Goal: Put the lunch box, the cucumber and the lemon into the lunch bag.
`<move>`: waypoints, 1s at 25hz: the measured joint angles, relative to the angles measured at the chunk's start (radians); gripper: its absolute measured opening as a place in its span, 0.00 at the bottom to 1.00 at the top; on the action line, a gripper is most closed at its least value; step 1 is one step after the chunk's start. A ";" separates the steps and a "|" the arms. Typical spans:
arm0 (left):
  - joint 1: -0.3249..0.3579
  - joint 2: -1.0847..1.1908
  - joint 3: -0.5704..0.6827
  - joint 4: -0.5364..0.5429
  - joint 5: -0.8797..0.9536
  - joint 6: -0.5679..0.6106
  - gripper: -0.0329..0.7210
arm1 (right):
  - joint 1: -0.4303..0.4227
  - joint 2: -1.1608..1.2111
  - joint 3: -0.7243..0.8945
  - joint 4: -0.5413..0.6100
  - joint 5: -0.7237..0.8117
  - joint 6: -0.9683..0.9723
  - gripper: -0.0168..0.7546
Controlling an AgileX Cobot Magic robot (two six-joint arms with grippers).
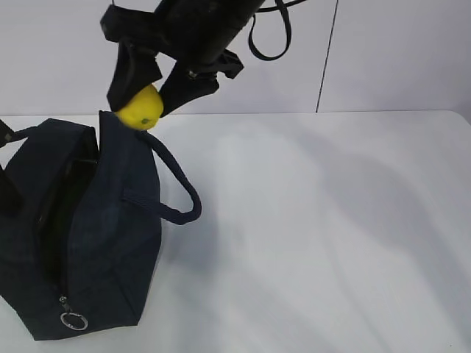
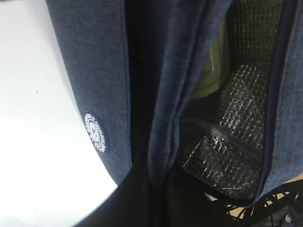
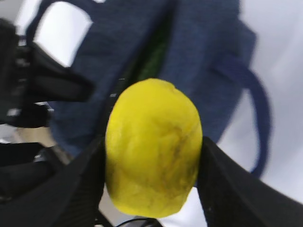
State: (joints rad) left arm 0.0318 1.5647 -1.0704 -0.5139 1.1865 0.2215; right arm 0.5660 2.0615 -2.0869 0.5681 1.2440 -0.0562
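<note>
A: From the outside camera, where is the lemon [image 1: 140,108]?
B: Pinched between the two black fingers of the right gripper [image 1: 142,103], up in the air just over the top rear edge of the lunch bag [image 1: 96,235]. The bag stands on the white table [image 1: 324,220] at the left, its mouth open, ring pull [image 1: 73,321] hanging low at the front

A: And the left wrist camera?
B: It looks down into the bag past the navy wall. Silver quilted lining [image 2: 236,123] shows inside, and a pale green lunch box [image 2: 213,71] sits against it. The left gripper's own jaws are a dark blur at the bottom; it is closed

A: The right wrist camera?
B: The lemon [image 3: 152,161] fills the middle, a dark finger [image 3: 232,189] pressed on each side, jaws spread to its width. The bag [image 3: 199,56] lies blurred beneath
</note>
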 joint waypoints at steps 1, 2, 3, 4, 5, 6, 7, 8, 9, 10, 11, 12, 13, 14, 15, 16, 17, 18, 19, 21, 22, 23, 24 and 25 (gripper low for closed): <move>0.000 0.000 0.000 0.000 0.000 0.000 0.05 | 0.002 0.000 0.000 0.027 0.000 -0.007 0.58; 0.000 0.000 0.000 0.000 0.000 0.000 0.05 | 0.002 0.002 0.000 0.049 0.000 -0.013 0.58; 0.000 0.000 0.000 0.000 0.000 0.000 0.05 | 0.002 0.004 0.000 0.068 0.000 -0.016 0.58; 0.000 0.000 0.000 -0.002 0.000 0.000 0.05 | 0.002 0.012 0.000 0.097 0.000 -0.018 0.58; 0.000 0.000 0.000 -0.006 0.000 0.000 0.05 | 0.002 0.024 0.000 0.133 0.000 -0.020 0.58; 0.002 0.000 0.000 -0.009 0.000 0.000 0.05 | 0.002 0.039 0.000 0.169 0.000 -0.022 0.58; 0.002 0.000 0.000 -0.011 0.001 0.000 0.05 | 0.004 0.054 0.000 0.197 0.000 -0.023 0.58; 0.002 0.000 0.000 -0.013 0.002 0.000 0.05 | 0.004 0.070 0.000 0.224 0.000 -0.029 0.58; 0.002 0.000 0.000 -0.013 0.002 0.000 0.05 | 0.008 0.085 0.002 0.250 0.000 -0.033 0.58; 0.002 0.000 0.000 -0.015 0.002 0.000 0.05 | 0.013 0.095 0.002 0.270 0.000 -0.045 0.58; 0.002 0.000 0.000 -0.015 0.002 0.000 0.05 | 0.018 0.106 0.004 0.291 0.000 -0.052 0.58; 0.002 0.000 0.000 -0.015 0.002 0.000 0.05 | 0.023 0.114 0.004 0.311 -0.002 -0.059 0.58; 0.002 0.000 0.000 -0.015 0.002 0.000 0.05 | 0.027 0.125 0.004 0.328 -0.003 -0.063 0.58; 0.002 0.000 0.000 -0.015 0.002 0.000 0.05 | 0.031 0.133 0.004 0.334 -0.004 -0.068 0.58; 0.002 0.000 0.000 -0.017 0.003 0.000 0.05 | 0.037 0.142 0.004 0.340 -0.004 -0.070 0.58; 0.002 0.000 0.000 -0.017 0.003 0.000 0.05 | 0.042 0.155 0.004 0.344 -0.004 -0.070 0.58; 0.002 0.000 0.000 -0.017 0.005 0.000 0.05 | 0.044 0.162 0.004 0.350 -0.006 -0.072 0.58; 0.002 0.000 0.000 -0.017 0.004 0.000 0.05 | 0.048 0.171 0.004 0.353 -0.006 -0.072 0.58; 0.002 0.000 0.000 -0.017 0.004 0.000 0.05 | 0.051 0.180 0.004 0.357 -0.008 -0.074 0.58; 0.002 0.000 0.000 -0.019 0.004 0.000 0.05 | 0.053 0.196 0.004 0.369 -0.012 -0.078 0.58; 0.002 0.000 0.000 -0.019 0.004 0.000 0.05 | 0.053 0.204 0.004 0.371 -0.012 -0.085 0.58; 0.002 0.000 0.000 -0.019 0.004 0.000 0.05 | 0.053 0.217 0.004 0.373 -0.012 -0.088 0.58; 0.002 0.000 0.000 -0.019 0.004 0.000 0.05 | 0.053 0.228 0.004 0.373 -0.012 -0.091 0.58; 0.002 0.000 0.000 -0.019 0.004 0.000 0.05 | 0.053 0.242 0.004 0.373 -0.013 -0.093 0.58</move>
State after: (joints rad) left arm 0.0333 1.5647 -1.0704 -0.5325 1.1910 0.2215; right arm 0.6188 2.3032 -2.0830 0.9412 1.2309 -0.1495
